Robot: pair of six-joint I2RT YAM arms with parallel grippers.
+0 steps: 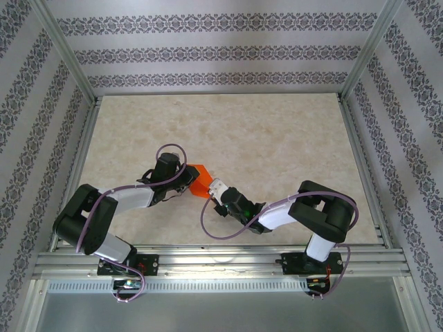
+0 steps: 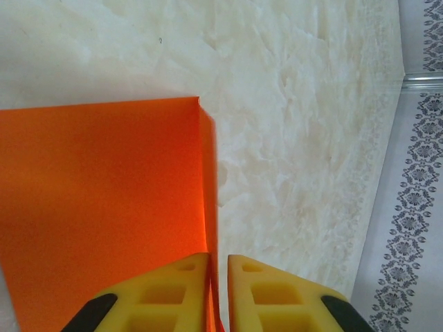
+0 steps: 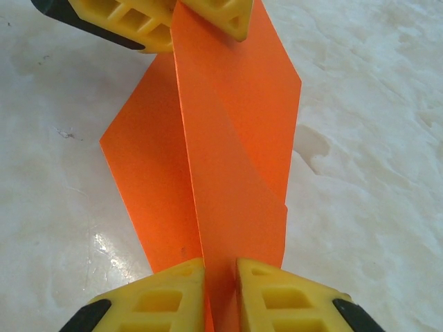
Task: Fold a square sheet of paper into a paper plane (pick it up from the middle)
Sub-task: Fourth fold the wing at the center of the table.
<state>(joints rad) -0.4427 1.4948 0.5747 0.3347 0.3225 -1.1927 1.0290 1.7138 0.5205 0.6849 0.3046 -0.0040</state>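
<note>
Two claws meet on one orange paper (image 1: pixel 201 180), which sits near the middle of the table (image 1: pixel 277 138), a little towards its near edge. From above, we see the left claw (image 1: pixel 187 181) reaching in from the left and the right claw (image 1: pixel 210 188) coming from the near right. The paper lies between their tips and touches both. From this height we cannot tell how the jaws stand.

From the left wrist, we see the paper (image 2: pixel 104 207) spread over the left half of the view, its far edge straight against the pale table (image 2: pixel 311 138). Along its right side the paper turns up into a thin upright flap. That flap runs back towards us and passes between the two yellow fingers (image 2: pixel 173 294) of the left claw (image 2: pixel 218 261). The jaws are almost together, with only the flap between them, but not yet clamped on the paper.

From the right wrist, we see the yellow fingers (image 3: pixel 277 294) of the right claw (image 3: pixel 220 266) standing close on either side of a raised ridge of the paper (image 3: pixel 235 124). The ridge fills the narrow gap between them, but this claw too is not yet gripping the paper. The ridge runs away from us to the left claw (image 3: pixel 185 31) at the far end, whose fingers are closing on the same ridge. On the left, one wing of the paper slopes down to the table (image 3: pixel 55 207). On the right, another wing hangs out above the table and casts a soft shadow on it.
</note>
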